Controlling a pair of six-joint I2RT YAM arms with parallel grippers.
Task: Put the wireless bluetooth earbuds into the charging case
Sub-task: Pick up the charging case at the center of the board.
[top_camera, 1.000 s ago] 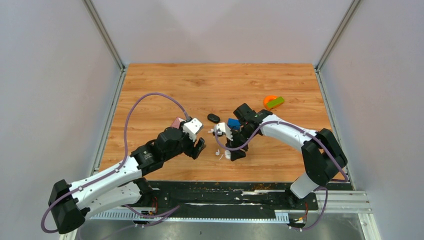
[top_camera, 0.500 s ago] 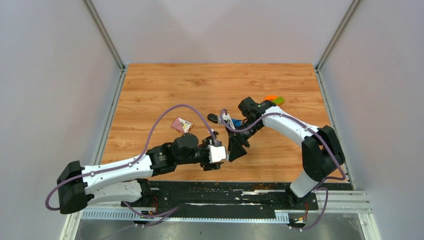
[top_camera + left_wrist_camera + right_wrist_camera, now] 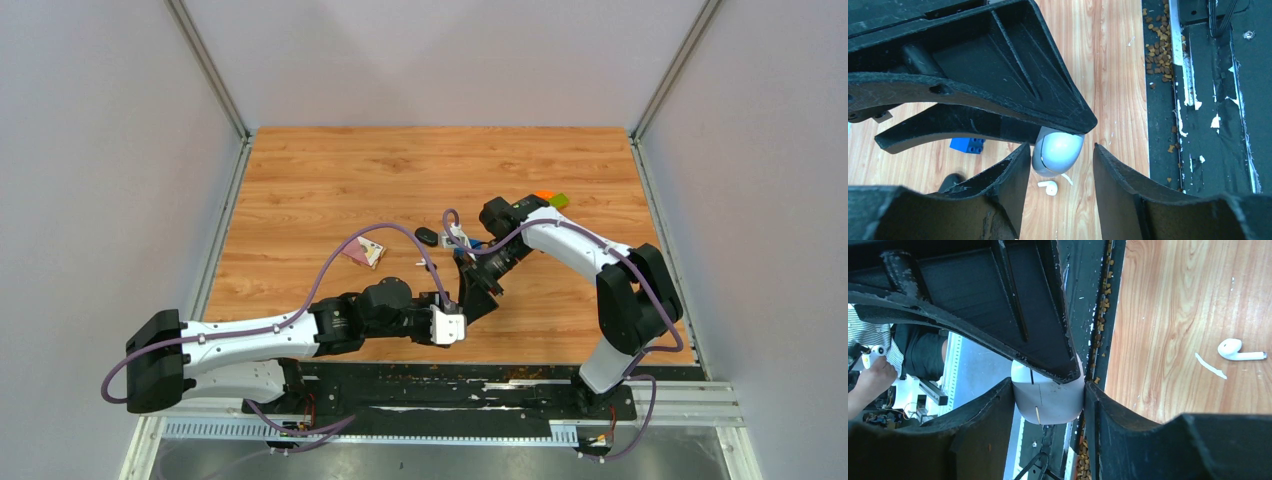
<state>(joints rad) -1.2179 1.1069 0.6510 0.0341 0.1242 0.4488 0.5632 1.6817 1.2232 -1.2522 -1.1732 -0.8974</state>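
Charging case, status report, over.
Right gripper shut on charging case. Left gripper open, close by. One white earbud loose on table. White sliver beside it.

A white earbud (image 3: 1049,187) lies on the table, well below the pale charging case (image 3: 1058,152).

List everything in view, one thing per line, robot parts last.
charging case: one, white, held at centre
earbud: one, white, on the table
sliver: one, white, beside the earbud
blue block: one, blue, on the table
black oval object: one, black, mid-table
packet: one, pink, left of centre
orange and green pieces: one each, far right
crumbs: many, brown, on the black base
left gripper: open, facing the charging case
right gripper: shut on the charging case
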